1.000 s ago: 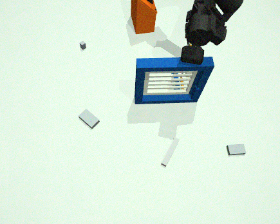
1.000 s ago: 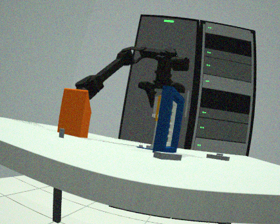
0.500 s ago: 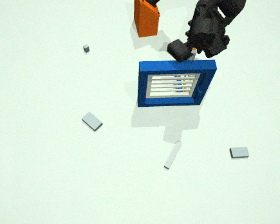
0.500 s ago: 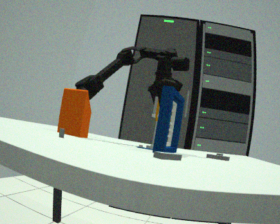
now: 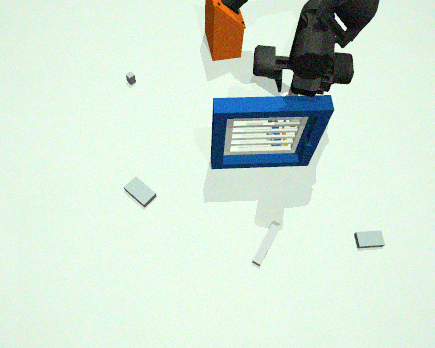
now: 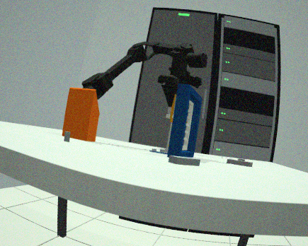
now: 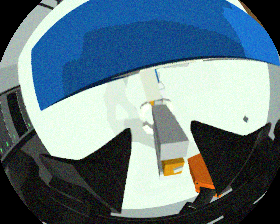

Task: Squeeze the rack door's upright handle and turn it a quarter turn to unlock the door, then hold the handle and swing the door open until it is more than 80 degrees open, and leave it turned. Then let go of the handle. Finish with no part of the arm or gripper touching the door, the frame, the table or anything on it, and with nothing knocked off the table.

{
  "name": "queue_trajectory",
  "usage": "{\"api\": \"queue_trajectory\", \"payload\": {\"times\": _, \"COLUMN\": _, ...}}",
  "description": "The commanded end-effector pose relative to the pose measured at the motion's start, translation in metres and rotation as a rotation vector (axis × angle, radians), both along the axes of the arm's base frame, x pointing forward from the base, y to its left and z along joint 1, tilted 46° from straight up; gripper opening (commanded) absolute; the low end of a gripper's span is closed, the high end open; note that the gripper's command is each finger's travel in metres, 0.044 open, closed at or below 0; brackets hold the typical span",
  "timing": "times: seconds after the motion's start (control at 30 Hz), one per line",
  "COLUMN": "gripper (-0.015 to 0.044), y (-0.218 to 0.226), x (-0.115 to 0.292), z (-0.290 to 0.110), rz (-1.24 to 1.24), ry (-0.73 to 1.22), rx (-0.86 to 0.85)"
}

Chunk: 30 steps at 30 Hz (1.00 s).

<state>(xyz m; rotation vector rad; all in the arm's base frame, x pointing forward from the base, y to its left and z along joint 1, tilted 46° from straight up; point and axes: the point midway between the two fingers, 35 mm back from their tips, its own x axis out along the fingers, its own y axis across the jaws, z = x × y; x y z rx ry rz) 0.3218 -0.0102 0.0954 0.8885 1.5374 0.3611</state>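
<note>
The blue frame [image 5: 217,140] [image 6: 183,120] [image 7: 141,47] stands upright on the table. A pale slatted panel [image 5: 228,137] fills its opening and looks in line with the frame; the door's angle is not clear. The upright grey handle [image 7: 169,125] is on the arm side, with an orange piece [image 7: 173,167] by its near end. My gripper [image 5: 291,91] [image 6: 170,102] [image 7: 161,128] points down beside the frame's top edge. It is open, one finger on each side of the handle, with gaps showing in the wrist view. How far the handle is turned cannot be told.
The orange arm base [image 5: 225,37] [image 6: 79,114] [image 7: 201,172] stands behind the frame. A grey cube [image 5: 130,77] [image 6: 66,136], two flat grey blocks [image 5: 140,191] [image 5: 369,239] and a thin grey bar [image 5: 266,244] lie on the table [image 5: 110,290]. Tall server cabinets [image 6: 248,71] stand beyond.
</note>
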Motion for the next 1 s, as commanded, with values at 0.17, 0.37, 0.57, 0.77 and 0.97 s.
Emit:
{"api": "queue_trajectory", "payload": {"times": 0.17, "gripper": 0.0286, "y": 0.0004, "x": 0.0000, "z": -0.0007, "rz": -0.304, "ry": 0.308, "rx": 0.024}}
{"api": "queue_trajectory", "payload": {"times": 0.37, "gripper": 0.0286, "y": 0.0004, "x": 0.0000, "z": -0.0007, "rz": -0.513, "ry": 0.519, "rx": 0.042}}
{"api": "queue_trajectory", "payload": {"times": 0.57, "gripper": 0.0286, "y": 0.0004, "x": 0.0000, "z": -0.0007, "rz": -0.722, "ry": 0.729, "rx": 0.059}}
{"api": "queue_trajectory", "payload": {"times": 0.77, "gripper": 0.0286, "y": 0.0004, "x": 0.0000, "z": -0.0007, "rz": -0.931, "ry": 0.940, "rx": 0.076}}
{"api": "queue_trajectory", "payload": {"times": 0.97, "gripper": 0.0286, "y": 0.0004, "x": 0.0000, "z": -0.0007, "rz": -1.116, "ry": 1.127, "rx": 0.092}}
